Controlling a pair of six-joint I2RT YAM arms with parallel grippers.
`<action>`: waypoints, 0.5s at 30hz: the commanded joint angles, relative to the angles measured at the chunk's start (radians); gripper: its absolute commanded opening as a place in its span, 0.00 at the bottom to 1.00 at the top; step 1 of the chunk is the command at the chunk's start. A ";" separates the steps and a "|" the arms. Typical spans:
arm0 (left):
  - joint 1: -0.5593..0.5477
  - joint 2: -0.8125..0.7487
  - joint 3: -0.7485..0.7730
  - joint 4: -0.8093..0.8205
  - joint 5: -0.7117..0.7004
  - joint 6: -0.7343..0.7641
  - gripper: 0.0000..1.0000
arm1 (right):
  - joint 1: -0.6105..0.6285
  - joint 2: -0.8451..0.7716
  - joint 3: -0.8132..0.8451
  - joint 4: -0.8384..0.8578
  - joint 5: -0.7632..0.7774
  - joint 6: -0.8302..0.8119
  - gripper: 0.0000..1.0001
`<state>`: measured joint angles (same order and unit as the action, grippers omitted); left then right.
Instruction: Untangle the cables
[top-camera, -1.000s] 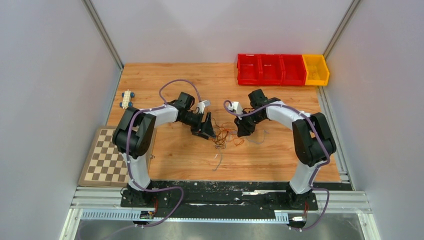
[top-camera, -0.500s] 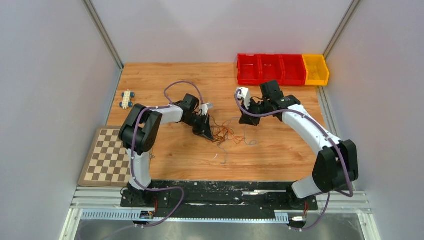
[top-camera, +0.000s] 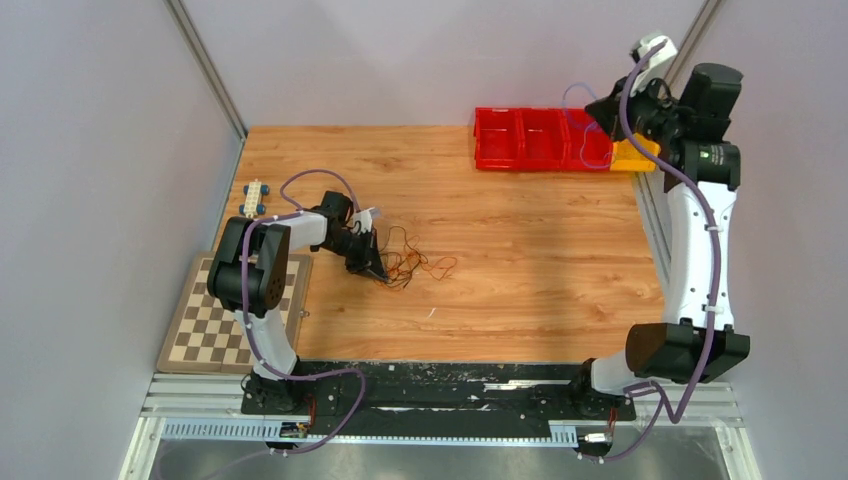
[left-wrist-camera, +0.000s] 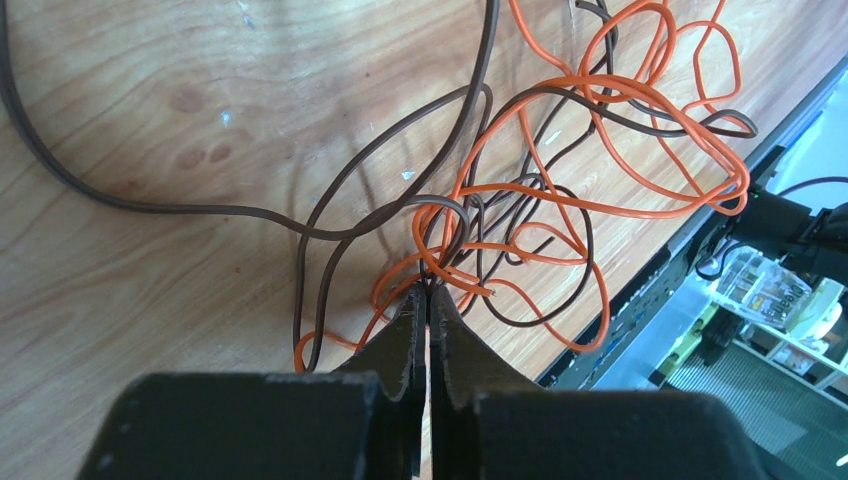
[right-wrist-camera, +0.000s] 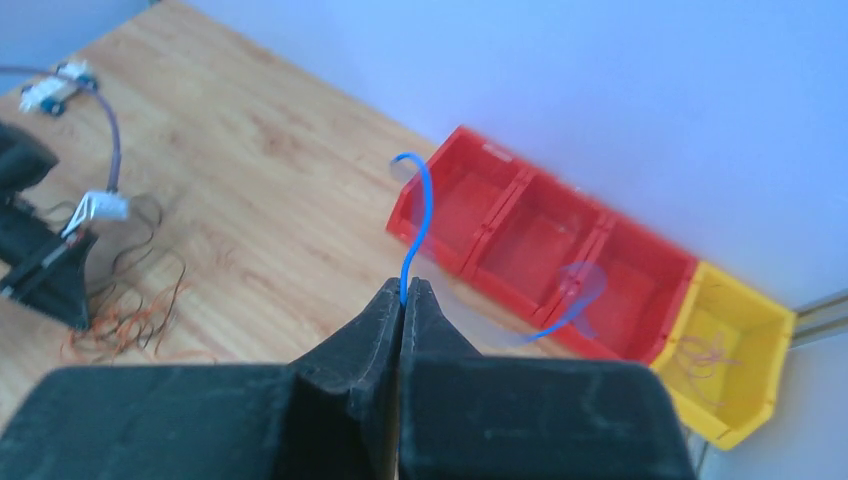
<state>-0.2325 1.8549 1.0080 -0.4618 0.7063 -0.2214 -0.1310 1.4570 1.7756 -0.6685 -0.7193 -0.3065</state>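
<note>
Left gripper (left-wrist-camera: 428, 300) pinched shut on the thin orange-and-brown tangled cables (left-wrist-camera: 560, 180), which I see lying on the wooden tabletop (top-camera: 530, 270). Right gripper (right-wrist-camera: 403, 290), high near the red plastic bins (right-wrist-camera: 530, 240), clamps one thin blue wire (right-wrist-camera: 420, 205).

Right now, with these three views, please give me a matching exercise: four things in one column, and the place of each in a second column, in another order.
Things:
1. thin blue wire
2. tangle of orange and brown wires
3. yellow plastic bin
4. wooden chessboard

Places:
A. at the near left corner of the wooden table
B. pinched in the shut right end effector, up in the air
C. at the end of the row of red plastic bins
D. on the table, gripped by the shut left end effector

Pairs: 1-B; 2-D; 3-C; 4-A
</note>
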 joint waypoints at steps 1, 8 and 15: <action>-0.002 -0.027 -0.012 -0.024 -0.073 0.061 0.00 | -0.075 0.056 0.083 0.094 -0.019 0.132 0.00; -0.002 -0.036 0.013 -0.009 -0.027 0.045 0.00 | -0.151 0.231 0.202 0.161 0.090 0.143 0.00; -0.004 -0.052 0.028 -0.013 -0.004 0.064 0.00 | -0.177 0.433 0.383 0.188 0.116 0.247 0.00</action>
<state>-0.2333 1.8481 1.0088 -0.4671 0.7055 -0.2031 -0.3012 1.8385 2.0510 -0.5407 -0.6289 -0.1482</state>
